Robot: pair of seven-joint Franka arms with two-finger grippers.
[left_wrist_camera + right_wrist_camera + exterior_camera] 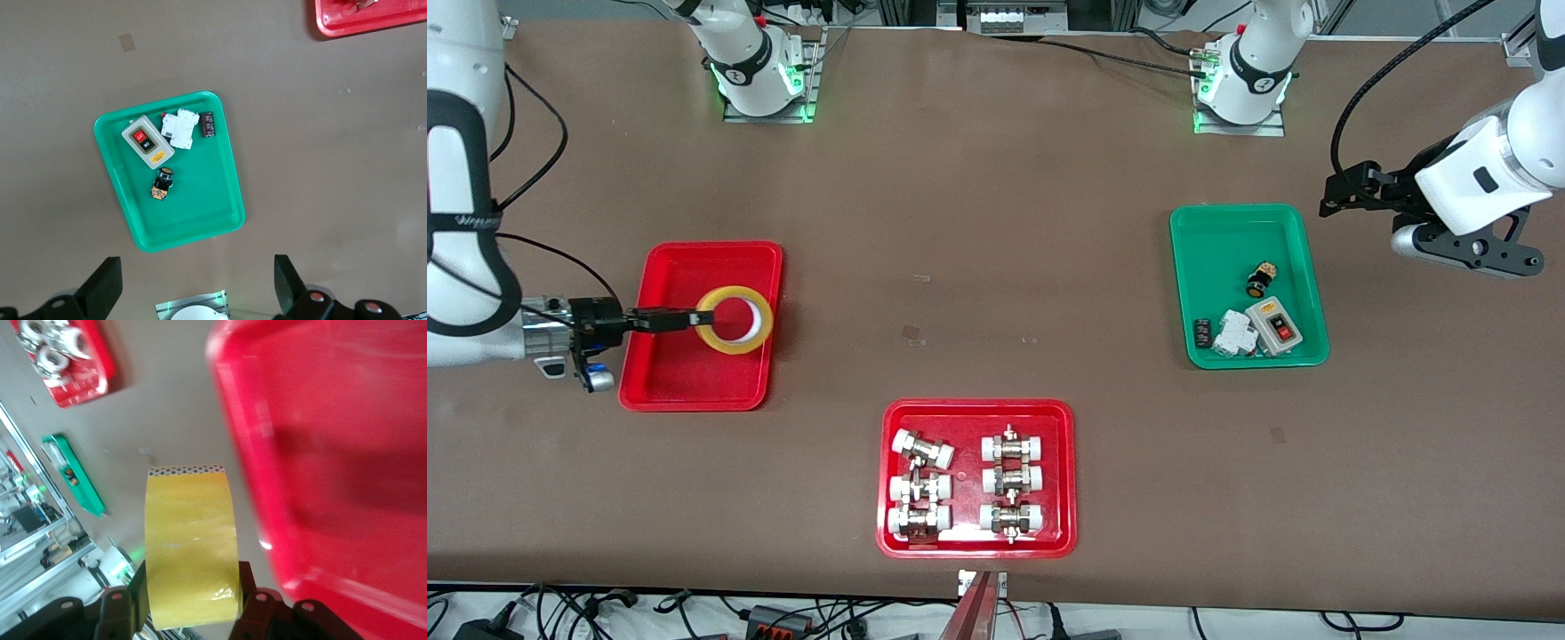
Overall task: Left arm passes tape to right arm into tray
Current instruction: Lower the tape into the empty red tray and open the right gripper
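The right claw [698,317] is closed on the tape [735,320] – held over the tray [667,373], hole upward; the left claw [1352,191] waits open beside the green tray [1227,222].

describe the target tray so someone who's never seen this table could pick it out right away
On the brown table go to the right arm's end, where the right gripper, shut on the tape, hangs over the tray. It is plain red and bare inside, unlike the red fittings tray and the green tray.

Tape [735,320] in claw [704,316] over tray [680,378].
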